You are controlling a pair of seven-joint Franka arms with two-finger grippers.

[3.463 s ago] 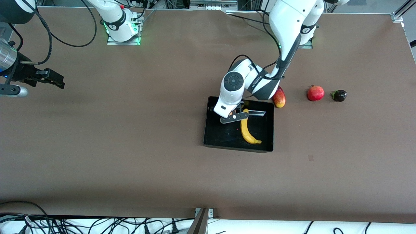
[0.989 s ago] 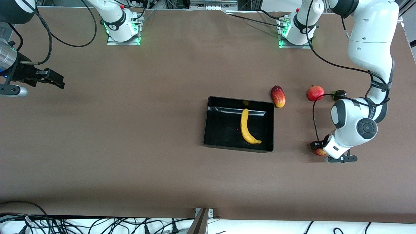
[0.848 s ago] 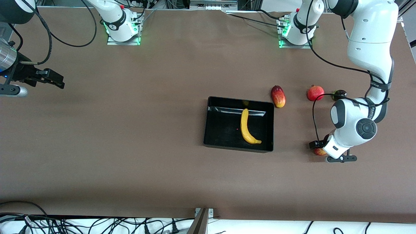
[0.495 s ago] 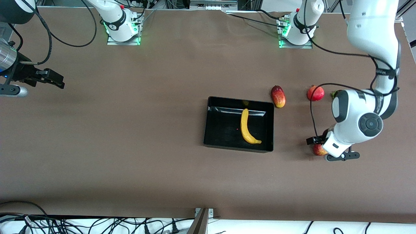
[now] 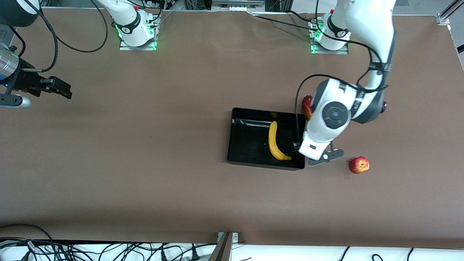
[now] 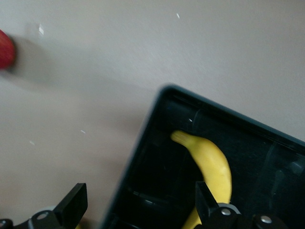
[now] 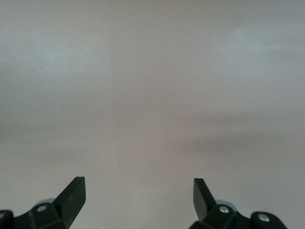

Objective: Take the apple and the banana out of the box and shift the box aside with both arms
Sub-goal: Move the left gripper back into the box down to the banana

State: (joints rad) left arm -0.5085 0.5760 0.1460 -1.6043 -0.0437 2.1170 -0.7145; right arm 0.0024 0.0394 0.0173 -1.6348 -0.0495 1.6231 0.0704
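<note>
The black box (image 5: 239, 159) lies mid-table with the yellow banana (image 5: 274, 143) inside it. The red apple (image 5: 359, 165) sits on the table beside the box, toward the left arm's end. My left gripper (image 5: 314, 156) is open and empty, well above the box's wall on the apple's side. In the left wrist view my left gripper (image 6: 139, 192) straddles the box wall (image 6: 143, 143), with the banana (image 6: 212, 164) close by and the apple (image 6: 4, 48) at the frame's edge. My right gripper (image 5: 59, 90) waits, open and empty, over bare table at the right arm's end; the right wrist view (image 7: 138, 192) shows only table.
A red-yellow mango-like fruit (image 5: 306, 106) lies by the box's corner farthest from the front camera, mostly hidden by the left arm. A dark fruit (image 5: 384, 106) peeks out past the arm. The pomegranate is hidden. Cables run along the table's near edge.
My left gripper has swung from the apple to over the box's wall, empty. The apple stays on the table. The right arm has not moved.
</note>
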